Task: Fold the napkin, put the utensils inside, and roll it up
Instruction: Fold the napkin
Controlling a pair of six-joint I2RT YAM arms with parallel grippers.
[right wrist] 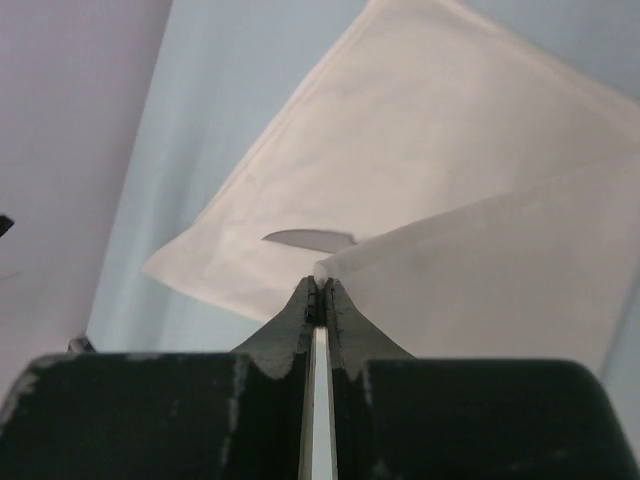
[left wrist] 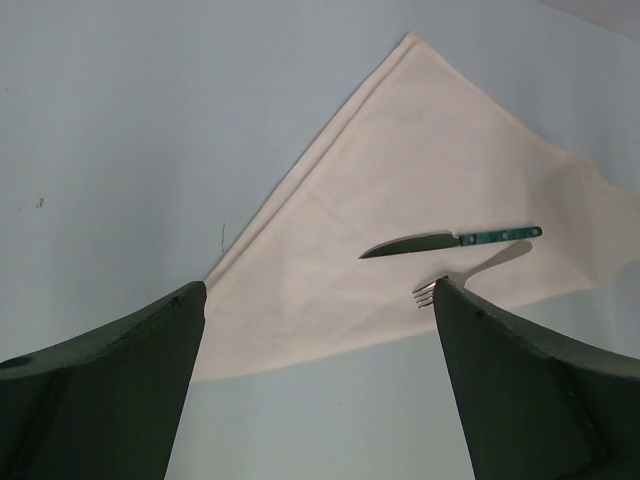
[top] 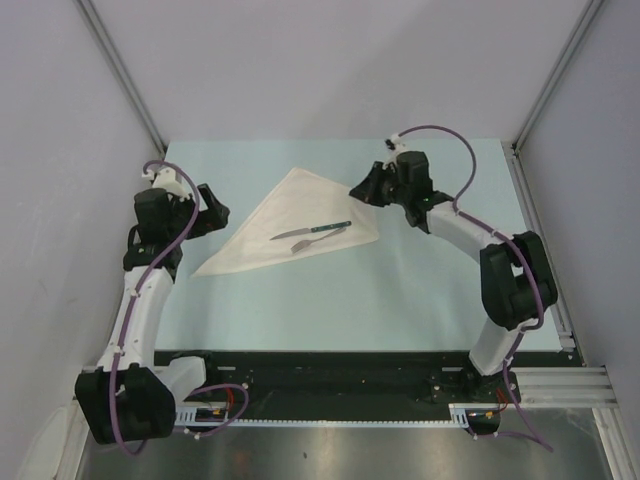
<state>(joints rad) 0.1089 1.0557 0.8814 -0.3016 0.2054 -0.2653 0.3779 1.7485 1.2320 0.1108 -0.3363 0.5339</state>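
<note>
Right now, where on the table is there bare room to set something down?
Widest bare table lies between the napkin and the arm bases; a thinner strip runs beyond its far corner. Crowded: knife and fork mid-napkin, right fingers pinching one corner, left fingers open near another.

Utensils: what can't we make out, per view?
- Right wrist: knife shows most of its blade; the napkin flap pinched in the right tool hides the rest. Fork not visible.
- Left wrist: fork neck hidden behind a finger of the left tool; napkin's right corner cut off by the frame edge.
- Top: fork tines too small to make out; right tool's grip point hidden under its own body.
</note>
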